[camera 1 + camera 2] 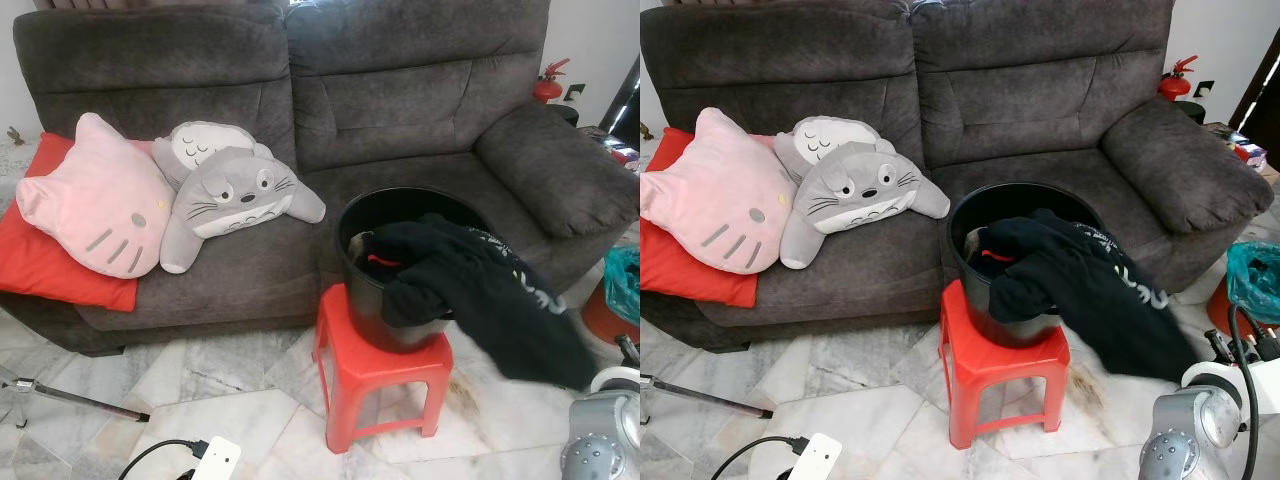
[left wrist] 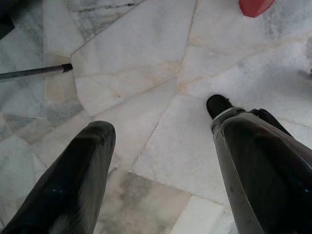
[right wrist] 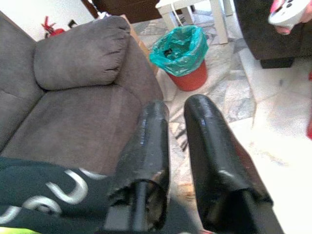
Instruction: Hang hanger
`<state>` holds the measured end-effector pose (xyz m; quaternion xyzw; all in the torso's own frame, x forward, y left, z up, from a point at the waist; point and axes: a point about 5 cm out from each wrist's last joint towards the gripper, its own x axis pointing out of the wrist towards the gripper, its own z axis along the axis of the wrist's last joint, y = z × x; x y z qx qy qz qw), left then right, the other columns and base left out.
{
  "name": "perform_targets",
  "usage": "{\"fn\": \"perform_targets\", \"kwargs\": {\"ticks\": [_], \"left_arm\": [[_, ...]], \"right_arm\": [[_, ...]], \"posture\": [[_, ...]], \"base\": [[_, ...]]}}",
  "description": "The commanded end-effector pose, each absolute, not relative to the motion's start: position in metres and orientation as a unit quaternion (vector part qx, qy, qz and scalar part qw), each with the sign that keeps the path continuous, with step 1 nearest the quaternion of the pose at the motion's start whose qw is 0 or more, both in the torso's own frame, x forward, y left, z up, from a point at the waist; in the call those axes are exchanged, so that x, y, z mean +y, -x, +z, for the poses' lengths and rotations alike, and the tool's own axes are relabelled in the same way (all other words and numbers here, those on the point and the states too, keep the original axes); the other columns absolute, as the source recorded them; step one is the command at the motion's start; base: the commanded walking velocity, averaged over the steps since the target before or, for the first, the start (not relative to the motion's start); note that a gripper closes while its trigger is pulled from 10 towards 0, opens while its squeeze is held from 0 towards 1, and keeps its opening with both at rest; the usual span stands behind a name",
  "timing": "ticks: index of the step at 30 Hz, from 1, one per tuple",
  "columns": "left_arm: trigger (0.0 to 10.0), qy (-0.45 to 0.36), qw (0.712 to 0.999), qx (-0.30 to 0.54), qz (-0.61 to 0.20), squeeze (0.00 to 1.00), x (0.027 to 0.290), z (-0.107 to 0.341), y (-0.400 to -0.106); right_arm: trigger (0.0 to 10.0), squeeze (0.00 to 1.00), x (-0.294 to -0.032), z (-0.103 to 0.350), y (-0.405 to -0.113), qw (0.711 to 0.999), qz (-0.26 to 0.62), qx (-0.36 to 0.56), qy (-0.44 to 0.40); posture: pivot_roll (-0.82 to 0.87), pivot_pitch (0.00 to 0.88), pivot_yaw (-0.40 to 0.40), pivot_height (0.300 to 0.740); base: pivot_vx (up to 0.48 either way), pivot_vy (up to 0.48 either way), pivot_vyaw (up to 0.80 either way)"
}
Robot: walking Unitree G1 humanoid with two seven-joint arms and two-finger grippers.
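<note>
One black garment [image 1: 470, 290] hangs out of the black bucket [image 1: 372, 320], spilling over the rim on the robot's right and trailing down towards the floor. It carries white lettering, curved strokes in the right wrist view, too partial to read, with a thin yellow-green strip at its edge. Inside the bucket, just under the garment's folds, a small red piece [image 1: 378, 262] shows; whether that is the hanger cannot be told from these pictures.

The bucket stands on a red plastic stool [image 1: 380, 385], on the marble floor [image 1: 250, 410] right in front of a dark grey sofa [image 1: 400, 110]. To the left of the bucket, on the sofa seat, lie a grey Totoro cushion [image 1: 230, 200], a pink cat-face cushion [image 1: 95, 200] and a red cushion [image 1: 50, 255] beneath it.

The right arm [image 1: 603, 440] is bent low at the bucket's right, its silver wrist joint just past the garment's trailing end. The right gripper [image 3: 178, 106] is raised above the garment and points past the sofa's armrest at a red bin with a green liner [image 3: 183, 53]; its fingers [image 3: 146, 146] are near together with a narrow slit between them, and nothing is seen between the tips.

The left gripper [image 2: 161, 117] hangs over the floor, left of the bucket, its fingers [image 2: 73, 180] spread wide and holding nothing, near a tripod leg [image 2: 34, 72].

A red fire extinguisher [image 1: 548, 82] stands beyond the sofa, right of the bucket; no label can be read.
</note>
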<state>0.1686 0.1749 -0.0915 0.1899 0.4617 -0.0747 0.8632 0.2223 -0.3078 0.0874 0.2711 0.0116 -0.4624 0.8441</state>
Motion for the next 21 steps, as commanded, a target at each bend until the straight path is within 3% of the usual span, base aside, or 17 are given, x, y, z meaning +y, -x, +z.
{"fn": "perform_targets", "kwargs": {"ticks": [1,5,7,10,11,12,13,14,21], "left_arm": [[10.0,-0.197,0.857,0.471,-0.076,0.0,0.178,-0.093,-0.165],[10.0,-0.197,0.857,0.471,-0.075,0.0,0.178,-0.093,-0.165],[10.0,-0.197,0.857,0.471,-0.074,0.0,0.178,-0.093,-0.165],[10.0,-0.197,0.857,0.471,-0.072,0.0,0.179,-0.093,-0.165],[10.0,-0.197,0.857,0.471,-0.071,0.0,0.179,-0.093,-0.165],[10.0,-0.197,0.857,0.471,-0.071,0.0,0.179,-0.093,-0.165],[10.0,-0.197,0.857,0.471,-0.071,0.0,0.179,-0.093,-0.165],[10.0,-0.197,0.857,0.471,-0.071,0.0,0.179,-0.093,-0.165],[10.0,-0.196,0.858,0.47,-0.07,0.0,0.178,-0.093,-0.165]], "right_arm": [[10.0,1.0,-0.309,0.085,-0.219,0.845,-0.472,0.024,-0.251],[10.0,1.0,-0.31,0.082,-0.217,0.844,-0.479,0.032,-0.239],[10.0,1.0,-0.306,0.081,-0.22,0.86,-0.46,0.042,-0.216],[10.0,1.0,-0.282,0.082,-0.237,0.921,-0.358,0.06,-0.139],[10.0,1.0,-0.279,0.082,-0.239,0.927,-0.346,0.064,-0.129],[10.0,0.34,-0.272,0.079,-0.242,0.934,-0.325,0.072,-0.125],[10.0,0.34,-0.269,0.077,-0.243,0.937,-0.315,0.074,-0.127],[10.0,0.0,-0.263,0.074,-0.245,0.942,-0.298,0.082,-0.128],[10.0,0.0,-0.235,0.055,-0.251,0.968,-0.195,0.142,-0.07]], "posture": [[-0.25,0.009,0.05,0.74],[-0.25,0.011,0.05,0.74],[-0.25,0.012,0.05,0.74],[-0.25,0.013,0.05,0.74],[-0.25,0.013,0.05,0.74],[-0.25,0.013,0.05,0.74],[-0.25,0.013,0.051,0.74],[-0.25,0.014,0.051,0.74],[-0.24,0.015,0.049,0.74]], "base": [[0.0,0.0,0.0],[0.0,0.0,0.0],[0.0,0.0,0.0],[0.0,0.0,0.0],[0.0,0.0,0.0],[0.0,0.0,0.0],[0.0,0.0,0.0],[0.0,0.0,0.0],[0.0,0.0,0.0]]}}
